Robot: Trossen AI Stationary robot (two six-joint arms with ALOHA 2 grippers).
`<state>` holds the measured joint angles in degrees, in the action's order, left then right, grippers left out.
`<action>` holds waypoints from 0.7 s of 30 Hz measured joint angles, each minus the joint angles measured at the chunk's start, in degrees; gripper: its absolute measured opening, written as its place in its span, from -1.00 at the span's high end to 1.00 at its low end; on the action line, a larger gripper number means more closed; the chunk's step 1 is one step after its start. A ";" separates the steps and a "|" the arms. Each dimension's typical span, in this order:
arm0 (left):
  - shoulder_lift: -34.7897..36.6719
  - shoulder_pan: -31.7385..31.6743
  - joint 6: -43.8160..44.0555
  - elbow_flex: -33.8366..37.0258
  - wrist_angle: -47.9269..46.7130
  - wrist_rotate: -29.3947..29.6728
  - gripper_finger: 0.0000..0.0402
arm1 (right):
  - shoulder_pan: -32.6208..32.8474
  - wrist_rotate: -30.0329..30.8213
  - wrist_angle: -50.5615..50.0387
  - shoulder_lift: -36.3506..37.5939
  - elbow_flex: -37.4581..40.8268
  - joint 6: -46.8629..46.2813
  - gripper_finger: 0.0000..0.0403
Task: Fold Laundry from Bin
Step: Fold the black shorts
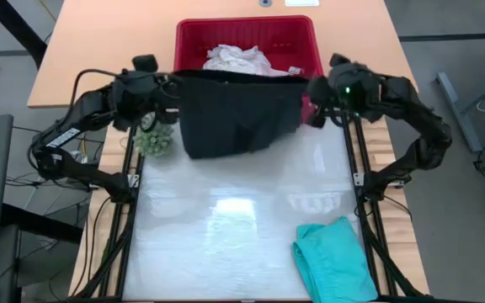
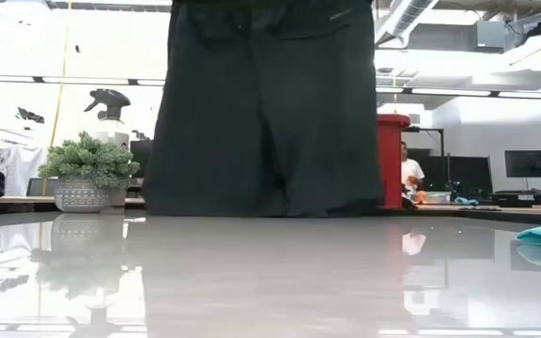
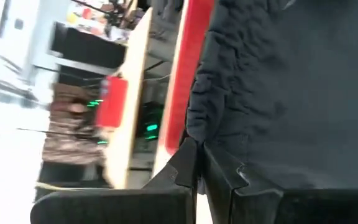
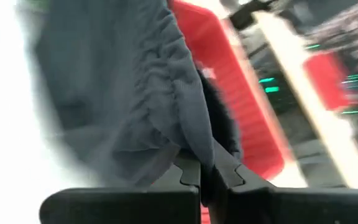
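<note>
A black garment (image 1: pixel 238 118) hangs spread out between my two grippers, in front of the red bin (image 1: pixel 247 29) at the table's far edge. In the low view it is a wide dark sheet (image 2: pixel 261 113) whose lower edge reaches down to the tabletop; whether it rests there I cannot tell. My left gripper (image 1: pixel 171 84) is shut on its upper left corner, my right gripper (image 1: pixel 310 88) on its upper right corner. White laundry (image 1: pixel 238 59) lies in the bin. A teal garment (image 1: pixel 335 261) lies folded on the table's near right. My left gripper (image 3: pixel 197 146) pinches a bunched bit of the garment's top edge (image 3: pixel 194 130) at its left corner between its two fingers, coming from the table's left and slanting slightly down. The cloth hangs below the hold, stretched toward the other gripper. My right gripper (image 4: pixel 207 158) pinches gathered folds of the garment's top edge (image 4: pixel 194 143) at its right corner between its two fingers, coming from the table's right and slanting down. The cloth hangs below it with wrinkles running from the pinch.
A small potted plant (image 1: pixel 154 139) stands at the table's far left, close beside the garment's left side. The glossy white tabletop (image 1: pixel 234 219) lies bare between the garment and the teal garment. A person (image 2: pixel 409 174) sits far off in the room behind.
</note>
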<state>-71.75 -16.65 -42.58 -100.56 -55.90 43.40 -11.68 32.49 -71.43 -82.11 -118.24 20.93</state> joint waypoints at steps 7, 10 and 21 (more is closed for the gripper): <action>1.52 7.33 36.46 1.89 -22.35 -26.01 1.00 | 10.40 -17.62 -13.60 -0.66 7.30 -23.93 0.88; 1.38 10.85 45.28 8.21 -26.78 -33.61 1.00 | 16.37 -23.46 -11.79 -0.75 15.61 -28.97 0.88; 1.30 19.88 49.39 37.82 -11.05 -51.59 0.92 | 28.42 -33.90 9.30 -0.70 39.91 -31.39 0.75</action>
<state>-70.45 3.23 6.81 -62.73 -66.95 -8.19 16.75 -1.41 -62.12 -82.81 -78.33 -10.46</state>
